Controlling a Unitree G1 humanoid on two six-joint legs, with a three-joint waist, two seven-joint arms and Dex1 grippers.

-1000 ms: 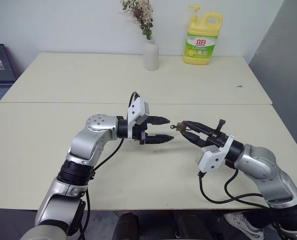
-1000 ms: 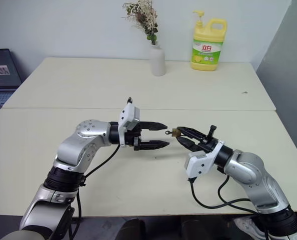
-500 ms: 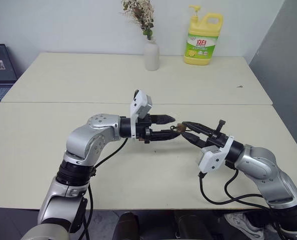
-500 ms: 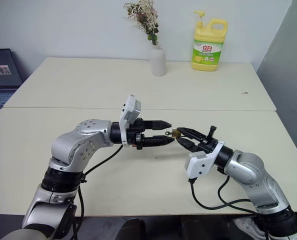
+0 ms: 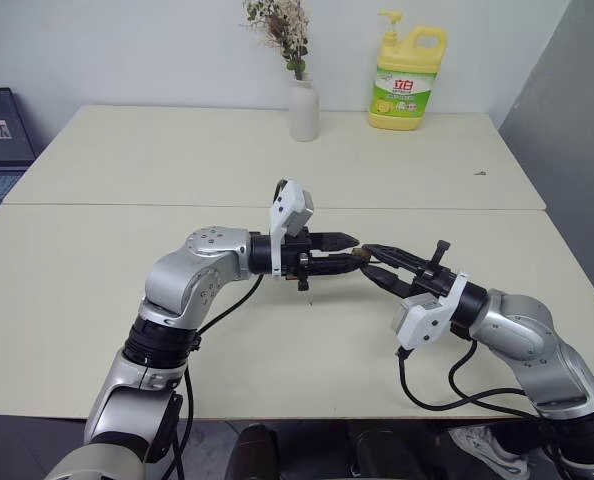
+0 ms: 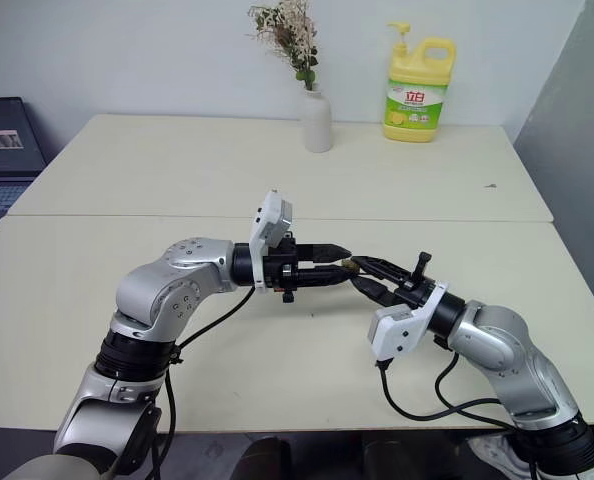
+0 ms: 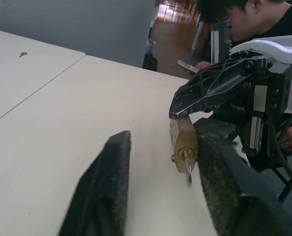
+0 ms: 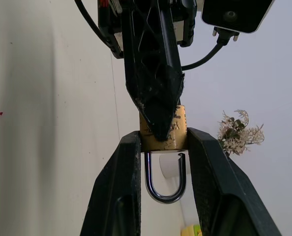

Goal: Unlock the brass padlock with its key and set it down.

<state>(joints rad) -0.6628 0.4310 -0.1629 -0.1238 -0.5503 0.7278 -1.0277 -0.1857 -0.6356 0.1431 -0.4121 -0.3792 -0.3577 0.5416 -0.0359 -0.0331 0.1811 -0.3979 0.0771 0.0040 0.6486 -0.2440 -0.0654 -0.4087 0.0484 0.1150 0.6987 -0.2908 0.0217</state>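
Right wrist: boxy brass padlock (image 8: 161, 133)

A pale cream table (image 5: 97, 300) carries the scene, made of two tops pushed together with a straight seam (image 5: 127, 205) running across between the near one and the far one. On the far top, near its back edge, a white vase (image 5: 301, 110) with dried sprigs stands upright, and well apart from it a yellow detergent bottle (image 5: 406, 82) with a pump and a green label. A tiny dark object (image 5: 479, 173), too small to make out, lies near the far top's right edge
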